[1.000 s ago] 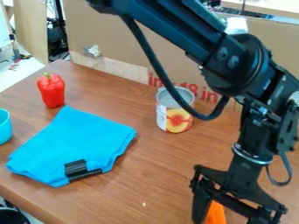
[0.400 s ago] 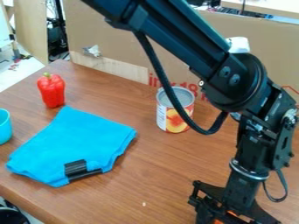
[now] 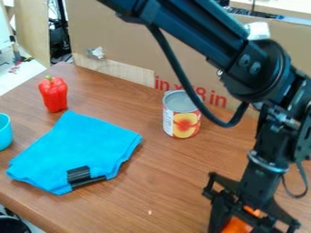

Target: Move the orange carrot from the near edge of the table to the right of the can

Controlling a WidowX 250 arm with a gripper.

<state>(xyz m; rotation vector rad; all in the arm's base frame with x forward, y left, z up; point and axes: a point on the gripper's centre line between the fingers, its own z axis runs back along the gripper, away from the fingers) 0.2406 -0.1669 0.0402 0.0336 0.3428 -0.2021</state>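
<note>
The black gripper [image 3: 248,198] hangs low at the bottom right, over the wooden table, its lower end cut off by the view's edge. An orange object [image 3: 236,226] shows within the gripper's frame, partly hidden by it; whether it is held cannot be told. Farther back stands an open-topped can [image 3: 184,122] with a fruit label. To the left lies a folded blue cloth [image 3: 76,150] with a black clip-like piece [image 3: 79,175] at its near edge. Behind the cloth a red pepper [image 3: 54,94] stands upright, and a light blue cup [image 3: 5,132] sits at the left edge.
A cardboard panel [image 3: 130,43] rises along the back of the brown table [image 3: 176,182]. The arm's upper links and a loose cable pass above and beside the can. A dark round container [image 3: 11,225] is below the table's edge at the lower left.
The gripper first dropped, then came back up and shifted slightly right. The visible orange part has also shifted right. The can, cloth, pepper and cup have stayed put.
</note>
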